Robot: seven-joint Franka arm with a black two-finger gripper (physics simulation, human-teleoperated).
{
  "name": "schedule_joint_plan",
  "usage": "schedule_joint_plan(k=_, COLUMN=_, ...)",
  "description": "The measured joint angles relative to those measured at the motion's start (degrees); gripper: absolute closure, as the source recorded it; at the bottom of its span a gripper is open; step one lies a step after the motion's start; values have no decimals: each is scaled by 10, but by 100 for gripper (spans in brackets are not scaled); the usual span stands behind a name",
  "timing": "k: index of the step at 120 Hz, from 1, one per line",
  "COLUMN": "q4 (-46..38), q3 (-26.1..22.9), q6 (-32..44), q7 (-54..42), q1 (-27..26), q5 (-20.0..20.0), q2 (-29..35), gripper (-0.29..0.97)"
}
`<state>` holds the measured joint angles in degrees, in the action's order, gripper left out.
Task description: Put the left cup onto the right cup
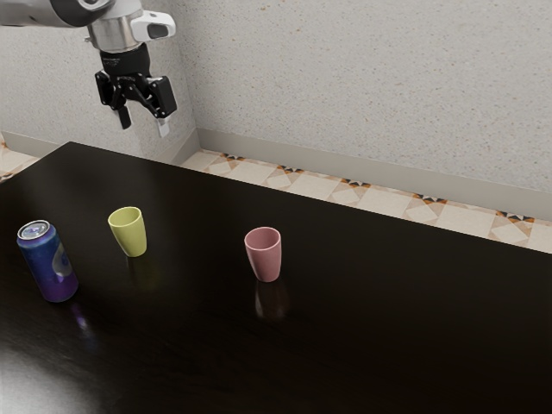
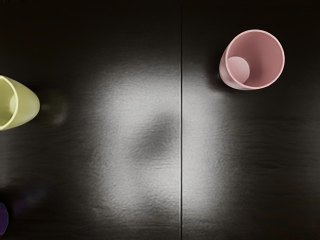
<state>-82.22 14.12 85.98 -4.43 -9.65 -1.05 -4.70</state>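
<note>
As the yellow cup stands apart, the pink cup sits empty

The arm comes in at the exterior view's upper left, and its wrist turns down just above the gripper. The black gripper points downward, slightly tilted, its two fingers spread apart with nothing between them.

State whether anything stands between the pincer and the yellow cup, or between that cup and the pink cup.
Nothing visible does. Open air lies between the pincer and the yellow cup; bare table separates that cup from the pink cup. The blue can stands on the yellow cup's other side.
</note>
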Motion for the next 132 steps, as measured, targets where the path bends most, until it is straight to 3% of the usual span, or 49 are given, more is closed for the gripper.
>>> schedule_joint_plan(k=29, q4=-3, q3=-1, q6=11, q7=-8, q1=-1, q5=5, q2=-8, gripper=2)
schedule_joint_plan(k=81, q4=-58, q3=7, q6=100, q7=-26, q1=13, q5=9, q2=-65, gripper=2)
schedule_joint_plan(k=132, q4=-105, q3=6, q6=184, q7=-49, q1=69, q5=0, q2=-103, gripper=2)
